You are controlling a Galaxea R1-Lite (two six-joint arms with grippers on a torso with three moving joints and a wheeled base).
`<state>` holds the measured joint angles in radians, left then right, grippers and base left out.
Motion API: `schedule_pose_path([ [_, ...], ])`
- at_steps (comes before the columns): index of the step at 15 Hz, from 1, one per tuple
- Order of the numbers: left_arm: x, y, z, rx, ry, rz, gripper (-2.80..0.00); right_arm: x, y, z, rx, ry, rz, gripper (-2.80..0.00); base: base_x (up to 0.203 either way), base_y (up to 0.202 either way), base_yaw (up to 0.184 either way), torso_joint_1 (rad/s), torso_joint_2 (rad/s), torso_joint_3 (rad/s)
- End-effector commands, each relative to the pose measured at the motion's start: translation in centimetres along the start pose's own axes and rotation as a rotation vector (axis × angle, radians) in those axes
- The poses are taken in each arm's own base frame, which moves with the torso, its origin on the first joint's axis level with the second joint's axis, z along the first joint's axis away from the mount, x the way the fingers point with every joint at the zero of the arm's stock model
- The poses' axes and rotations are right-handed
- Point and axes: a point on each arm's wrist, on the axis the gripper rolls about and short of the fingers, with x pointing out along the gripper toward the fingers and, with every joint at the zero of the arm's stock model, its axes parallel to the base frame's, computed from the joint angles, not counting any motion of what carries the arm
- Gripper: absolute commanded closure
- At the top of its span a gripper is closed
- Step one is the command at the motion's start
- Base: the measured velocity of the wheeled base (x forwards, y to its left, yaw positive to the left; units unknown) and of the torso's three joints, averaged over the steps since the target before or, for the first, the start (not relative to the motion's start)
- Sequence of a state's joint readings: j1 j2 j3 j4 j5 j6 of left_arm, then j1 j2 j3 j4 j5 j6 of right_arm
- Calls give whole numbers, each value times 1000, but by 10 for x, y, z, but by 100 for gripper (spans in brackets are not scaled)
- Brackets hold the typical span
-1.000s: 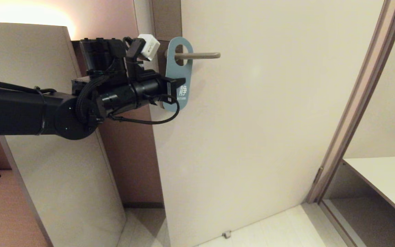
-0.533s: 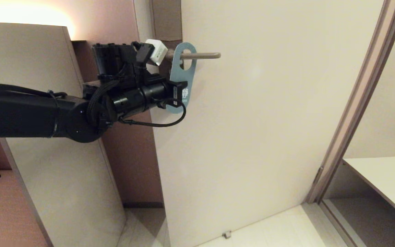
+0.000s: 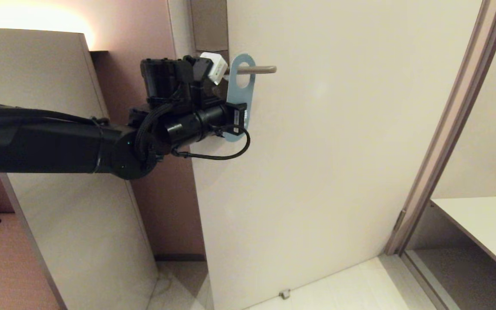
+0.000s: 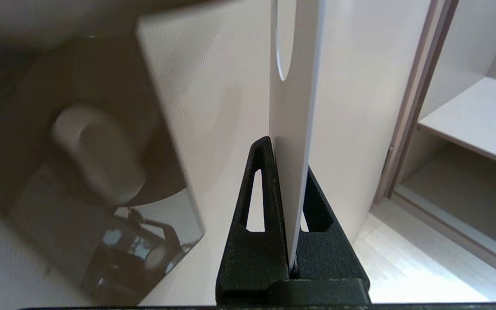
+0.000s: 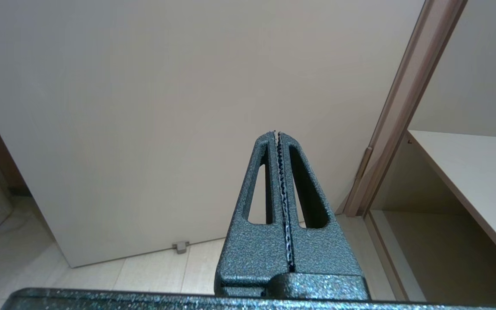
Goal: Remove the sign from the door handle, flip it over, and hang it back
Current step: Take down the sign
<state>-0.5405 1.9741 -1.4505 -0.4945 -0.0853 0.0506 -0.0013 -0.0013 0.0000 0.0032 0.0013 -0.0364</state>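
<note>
The door (image 3: pixel 317 150) fills most of the head view, pale and plain, with a shelf (image 3: pixel 485 224) in the recess on its right and a panel (image 3: pixel 58 172) on the left. The left arm (image 3: pixel 50 146) reaches in from the left across that panel, up to the handle (image 3: pixel 258 69).

The sign (image 3: pixel 240 92) hangs on the handle, the lever passing through its oval hole. It is turned at an angle to the head camera, so its broad pale-blue face shows. The left claw (image 3: pixel 240 116) is pinching the sign's lower part; in the left wrist view its two fingers (image 4: pixel 261 193) press flat on both faces of the card (image 4: pixel 293 129).

This looks like the first step: taking the sign off. The hole is on the lever, nearer the plate than the free tip. The next move calls for sliding the card along the lever toward that tip, keeping the hole level with the bar so its rim does not catch, then drawing clear before any turning over.

The right claw (image 5: pixel 279 181) is pressed together on nothing, parked low and facing the door; it is out of the head view.

Hidden or unclear: the handle's plate and keyhole lie behind the wrist camera. No print on the sign can be read. The near side of the left wrist view is blurred, with a rounded pale shape that cannot be identified.
</note>
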Motion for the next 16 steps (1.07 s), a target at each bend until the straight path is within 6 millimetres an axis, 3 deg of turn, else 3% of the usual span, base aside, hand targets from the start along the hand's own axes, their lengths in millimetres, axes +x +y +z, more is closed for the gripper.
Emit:
schedule_pose_path([
  [1,5,-4,1,2,-10,-9,0,0,0,0,0,1,0,0,0,0,0,0,0,0],
  [11,28,-7,-6,22,-13,36,0,0,0,0,0,1,0,0,0,0,0,0,0,0],
  [16,48,-25,-7,52,-29,112,0,0,0,0,0,1,1,0,0,0,0,0,0,0],
])
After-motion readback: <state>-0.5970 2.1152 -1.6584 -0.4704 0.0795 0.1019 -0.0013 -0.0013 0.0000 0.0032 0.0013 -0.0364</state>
